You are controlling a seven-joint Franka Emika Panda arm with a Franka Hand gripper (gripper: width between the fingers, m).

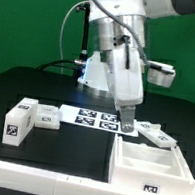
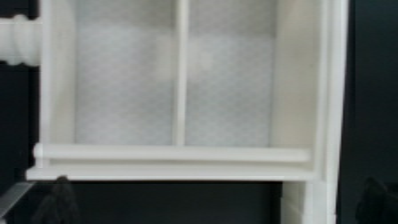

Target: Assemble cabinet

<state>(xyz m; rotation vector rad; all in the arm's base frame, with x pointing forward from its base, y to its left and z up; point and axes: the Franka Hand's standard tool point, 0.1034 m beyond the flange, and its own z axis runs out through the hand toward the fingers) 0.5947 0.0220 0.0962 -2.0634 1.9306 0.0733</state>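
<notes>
Gripper hovering just above the cabinet, jaws spread wide, gripping nothing. Cabinet lying open-side up at the exterior view's right. Seemingly between parts; fetching a white block is looking next, needing a squared approach.

White cabinet, recessed side up, exterior view's right
</notes>
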